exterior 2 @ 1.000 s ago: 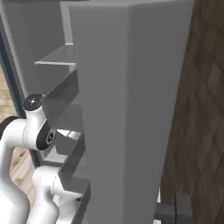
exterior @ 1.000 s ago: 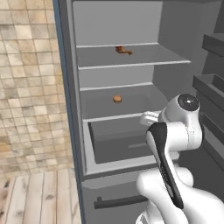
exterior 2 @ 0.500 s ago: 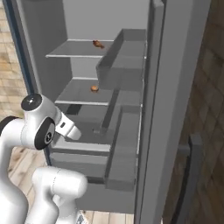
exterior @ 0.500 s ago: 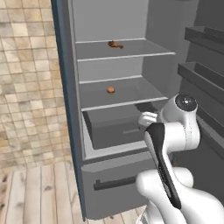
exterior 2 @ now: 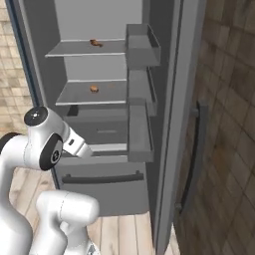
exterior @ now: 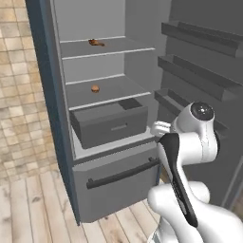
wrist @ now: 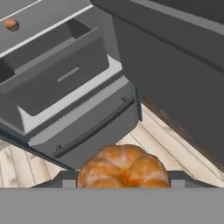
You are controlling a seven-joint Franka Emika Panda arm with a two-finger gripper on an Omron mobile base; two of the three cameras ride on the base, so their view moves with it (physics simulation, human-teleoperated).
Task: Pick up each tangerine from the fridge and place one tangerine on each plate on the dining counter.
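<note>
Tangerine [wrist: 123,167] gripped outside the open fridge [exterior: 57,118].
The gripper [wrist: 123,181] clenches it at the frame's bottom; another small orange-brown fruit [exterior: 95,88] sits on the middle shelf [exterior: 111,92].

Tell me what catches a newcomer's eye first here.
The bright orange tangerine at the bottom of the hand view, gripped between the finger tips, stands out against all the grey. Behind it gapes the open fridge, its wide drawer pulled out, with a small brown food item on the shelf above.
</note>
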